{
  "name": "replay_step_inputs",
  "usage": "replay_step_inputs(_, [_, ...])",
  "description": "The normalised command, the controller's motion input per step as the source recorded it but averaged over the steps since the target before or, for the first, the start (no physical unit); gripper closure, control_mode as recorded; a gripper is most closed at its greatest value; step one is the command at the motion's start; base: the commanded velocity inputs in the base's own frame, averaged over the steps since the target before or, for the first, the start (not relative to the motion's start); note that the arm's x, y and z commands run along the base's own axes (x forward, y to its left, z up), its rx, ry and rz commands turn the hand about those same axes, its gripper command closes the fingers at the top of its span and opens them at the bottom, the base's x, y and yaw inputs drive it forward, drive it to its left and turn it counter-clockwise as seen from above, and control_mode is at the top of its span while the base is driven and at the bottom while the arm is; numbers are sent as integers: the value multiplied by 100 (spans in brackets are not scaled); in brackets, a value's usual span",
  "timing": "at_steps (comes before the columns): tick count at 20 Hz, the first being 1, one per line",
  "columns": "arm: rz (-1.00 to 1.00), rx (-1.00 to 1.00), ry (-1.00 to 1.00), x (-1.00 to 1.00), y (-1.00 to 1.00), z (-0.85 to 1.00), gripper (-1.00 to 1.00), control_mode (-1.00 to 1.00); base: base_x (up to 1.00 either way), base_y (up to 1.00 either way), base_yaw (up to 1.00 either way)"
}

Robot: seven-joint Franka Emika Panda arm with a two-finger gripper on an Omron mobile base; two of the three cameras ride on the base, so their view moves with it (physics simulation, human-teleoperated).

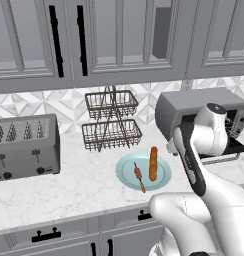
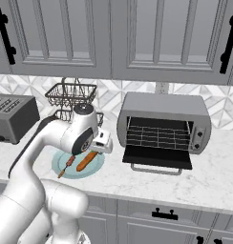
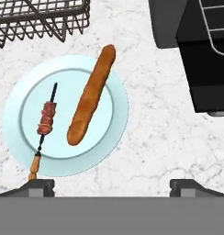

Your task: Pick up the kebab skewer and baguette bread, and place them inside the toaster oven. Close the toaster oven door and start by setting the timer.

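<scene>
The robot's wide-open gripper [image 3: 112, 186] hangs empty above the round pale teal plate [image 3: 114, 120]; the thin meat-chunk kebab skewer [image 3: 45, 125] lies off to one side, pointing along the long brown baguette [image 3: 91, 95].

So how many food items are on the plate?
2: the baguette lies on the plate, one end past its rim; the skewer lies beside it, handle end over the edge.
</scene>
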Motion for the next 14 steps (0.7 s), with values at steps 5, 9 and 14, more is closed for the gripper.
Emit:
replay_step_inputs(5, [-5, 1, 30, 27, 29, -38, -100, -100, 0, 0, 0])
replay_step_inputs(9, [-7, 0, 28, 58, 23, -62, -100, -100, 0, 0, 0])
replay_step_inputs(14, [-2, 1, 19, 64, 1, -35, -100, -100, 0, 0, 0])
